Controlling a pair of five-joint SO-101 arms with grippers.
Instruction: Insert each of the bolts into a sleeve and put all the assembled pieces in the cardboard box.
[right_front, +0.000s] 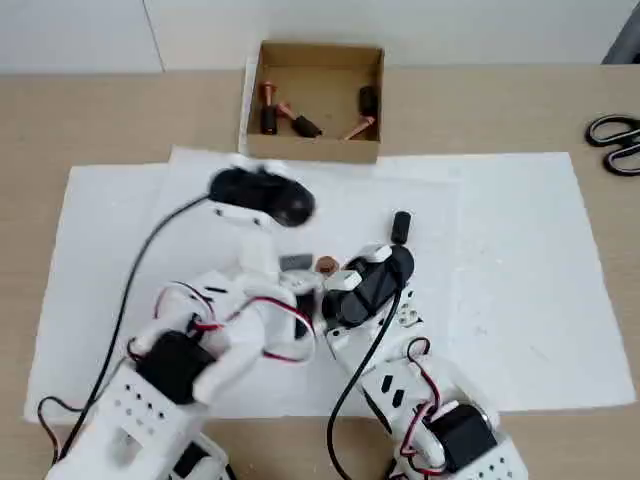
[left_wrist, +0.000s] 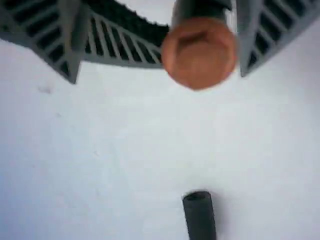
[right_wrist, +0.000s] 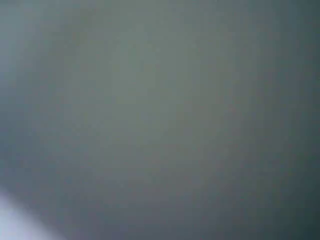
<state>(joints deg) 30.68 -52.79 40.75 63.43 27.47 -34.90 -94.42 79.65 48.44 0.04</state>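
In front of the cardboard box (right_front: 312, 150), over the white sheet (right_front: 520, 290) on the table (right_front: 80, 110), the left claw (left_wrist: 159, 70) is open around a copper-headed bolt (left_wrist: 199, 52), with a finger at each side of the head and a dark cylinder just behind it. A loose black sleeve (right_front: 400, 226) lies on the sheet, nearer the box than the bolt. The right claw (right_front: 338, 290) sits beside the bolt, on the side away from the box; how far open it is cannot be told. Several assembled pieces (right_front: 300, 124) lie inside the box. A pair of scissors (right_front: 615, 143) rests on the table well to the side of the box
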